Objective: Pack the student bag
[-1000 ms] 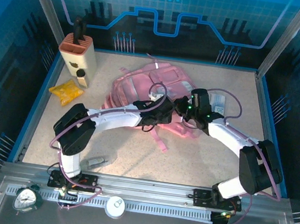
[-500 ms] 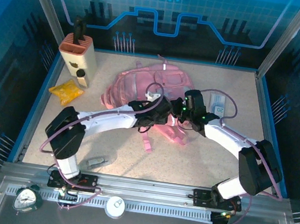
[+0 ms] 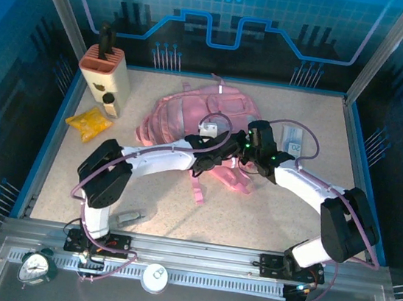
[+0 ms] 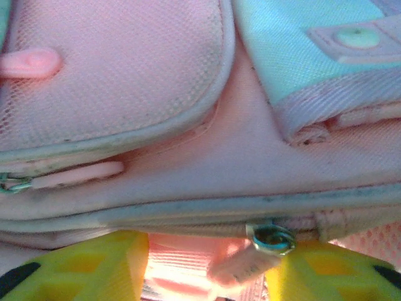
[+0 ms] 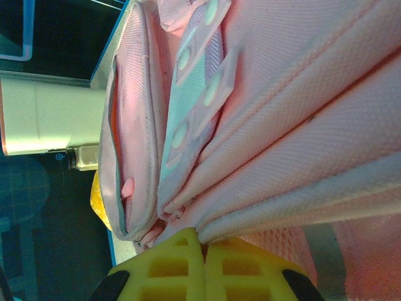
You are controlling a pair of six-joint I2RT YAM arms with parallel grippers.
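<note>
The large soft pink fabric student bag (image 3: 184, 115) lies flat toward the back of the speckled beige table (image 3: 290, 214), a little left of the middle, with both arms reaching in over its near edge; from where I stand the step in hand looks to be getting a zip open so things can go in. The right gripper (image 5: 203, 263) has its yellow fingers pressed together on a fold of the bag's pink cloth by a seam, pinning that side; the left gripper (image 4: 207, 276) has its yellow fingers (image 4: 75, 269) well apart with nothing pinched yet, and the small pale pink zip pull (image 4: 241, 269) on its round metal ring (image 4: 273, 239) sits in the gap, nearer the right-hand finger of that view; whether it touches that finger I cannot tell. To do this well, I would say: bring the fingers in on the pull tab itself, not the ring, which looks small and slick, nor the piping above it; seat the tab deep enough that it cannot twist out; then draw along the line of the zip, not up and away, with the right side holding the cloth taut against the pull. The fabric looks floppy; a slack hold would likely drag the whole bag across the table instead of running the slider. The small crinkly yellow packet (image 3: 88, 122) lies well apart near the left edge.
</note>
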